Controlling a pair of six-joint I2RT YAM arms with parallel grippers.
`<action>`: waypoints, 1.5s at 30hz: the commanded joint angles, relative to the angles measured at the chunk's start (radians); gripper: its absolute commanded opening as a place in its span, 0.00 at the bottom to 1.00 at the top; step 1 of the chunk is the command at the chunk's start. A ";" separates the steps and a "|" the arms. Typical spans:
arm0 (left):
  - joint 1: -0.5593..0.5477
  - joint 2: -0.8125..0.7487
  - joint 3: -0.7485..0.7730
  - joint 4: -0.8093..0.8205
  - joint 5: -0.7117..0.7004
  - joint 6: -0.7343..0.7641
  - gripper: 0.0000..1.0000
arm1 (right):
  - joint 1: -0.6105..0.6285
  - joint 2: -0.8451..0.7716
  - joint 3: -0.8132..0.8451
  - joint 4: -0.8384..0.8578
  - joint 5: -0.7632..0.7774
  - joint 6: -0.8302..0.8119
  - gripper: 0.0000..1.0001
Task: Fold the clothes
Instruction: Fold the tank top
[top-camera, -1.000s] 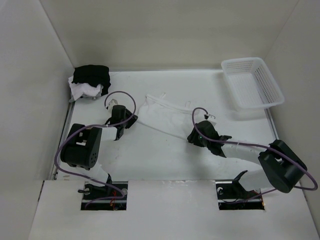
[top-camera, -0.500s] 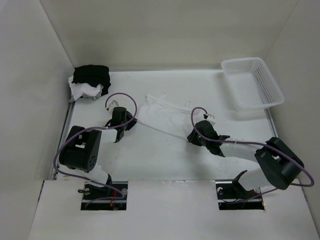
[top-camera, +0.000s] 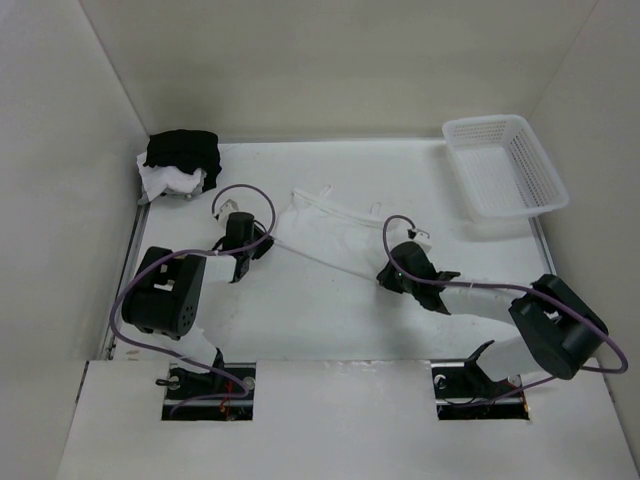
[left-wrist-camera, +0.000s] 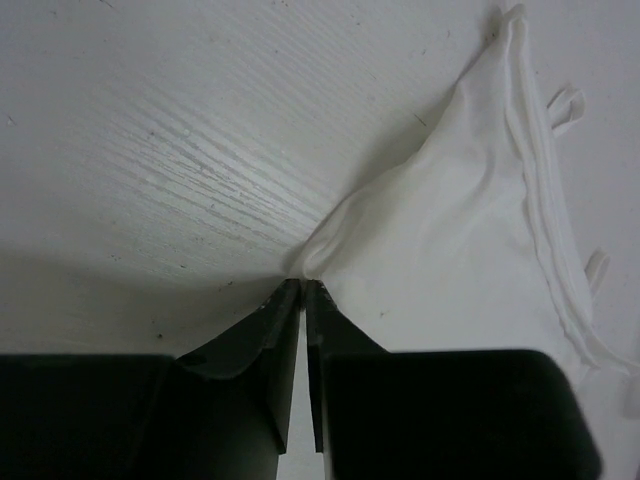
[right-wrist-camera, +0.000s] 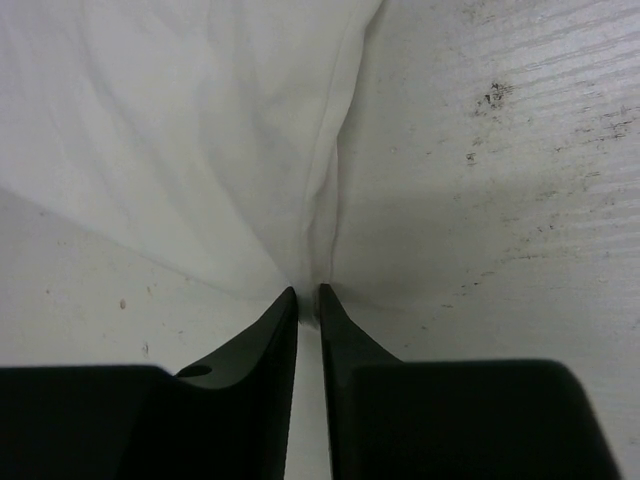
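Keep the left claw (left-wrist-camera: 303, 288) squeezed tight on the bunched corner of the white top (left-wrist-camera: 470, 230), right at its tips. Keep the right claw (right-wrist-camera: 308, 292) squeezed just as tight on a fold of the same top, also right at its tips. Find the rest of the top flat on the table (top-camera: 300, 310), ahead of both claws and stretched between them. Check both pinches before any lift; thin cloth, easy to slip out. Lift both claws together, only a little, at the same speed. Pull gently apart to make the edge between the claws straight. Then carry that edge over the rest of the top and lay it down flat. Go slow near the thin straps (left-wrist-camera: 565, 100), ahead and to the right of the left claw, so as not to tangle them. Leave the pile of other clothes (top-camera: 180, 160), well off to the left of the left claw, for later. Stay away from the basket (top-camera: 485, 121), well off to the right of the right claw.

Hard to judge the amount of cloth inside each pinch; only a thin dark gap between the fingers. Cannot see under the top, so no knowing about wrinkles there. White on white from above, so hard to find the edges. Cannot count the clothes in the pile: black on top, white below.
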 joint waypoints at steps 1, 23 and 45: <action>-0.006 0.025 0.014 -0.036 -0.008 0.014 0.05 | -0.004 -0.014 -0.023 0.002 0.003 0.010 0.16; -0.123 -1.128 0.030 -0.678 -0.106 0.011 0.00 | 0.368 -0.825 0.185 -0.659 0.185 0.036 0.01; -0.062 -0.667 -0.011 -0.437 -0.080 0.010 0.00 | -0.114 -0.455 0.063 -0.243 -0.234 -0.107 0.03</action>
